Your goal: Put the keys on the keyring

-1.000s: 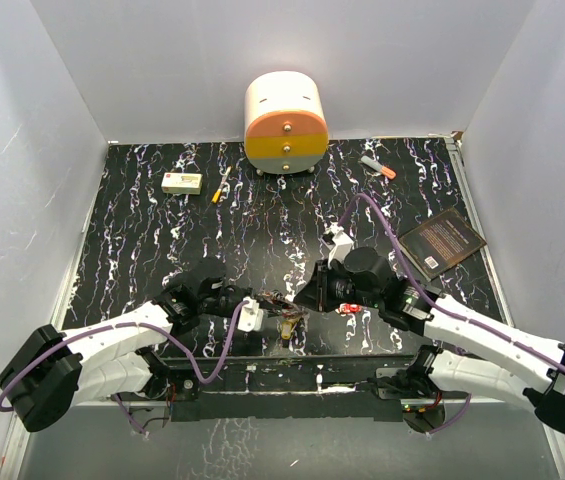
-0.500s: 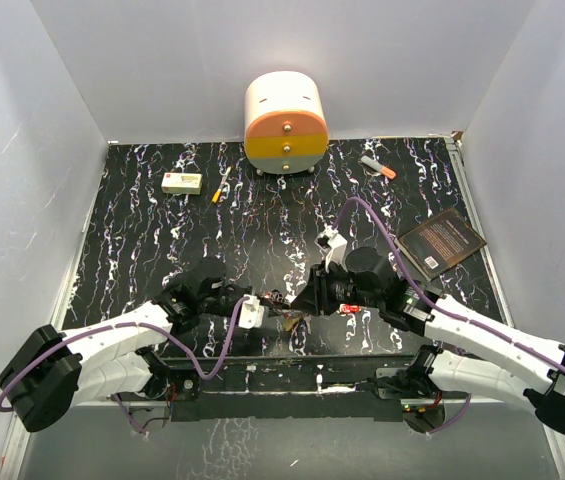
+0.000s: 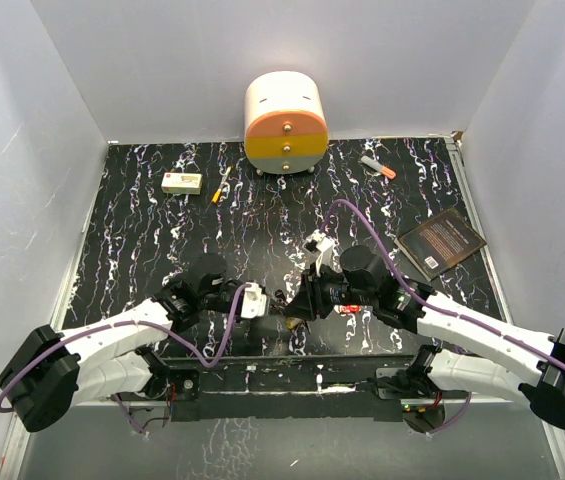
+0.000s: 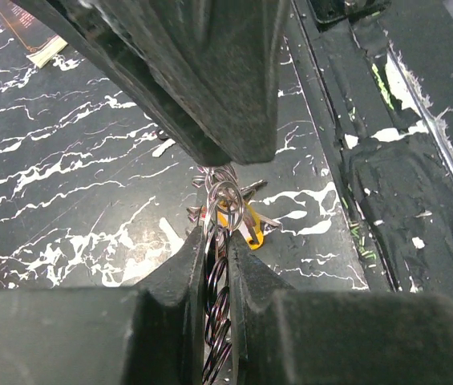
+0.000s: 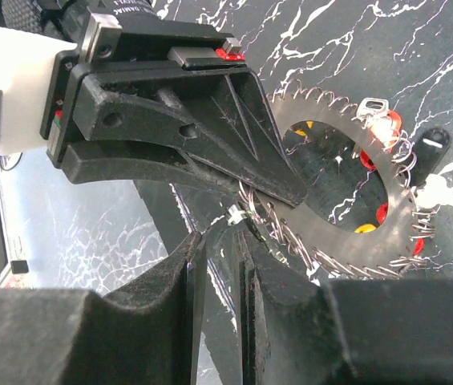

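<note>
In the top view the two arms meet low in the middle of the frame, over the black marbled surface (image 3: 162, 230). The left hand (image 3: 265, 300) is clenched on the keyring (image 5: 302, 112). Its wrist view shows the ring edge-on, pinched between both fingers (image 4: 179, 277), with small wire loops bunched at the tips. The right wrist view shows the keyring right of centre as a flat grey disc with a jagged rim and a wide hole, tilted up off the surface. The keys (image 5: 387, 123) hang along its right side on thin wire loops, red heads above and a yellow head lower down. A yellow key head (image 4: 238, 228) also lies just past the left fingertips. The right hand (image 5: 222, 241) sits at the ring's lower-left rim, its fingers parted a little with nothing between them. A small wire loop (image 5: 238, 215) lies right at their tips.
</note>
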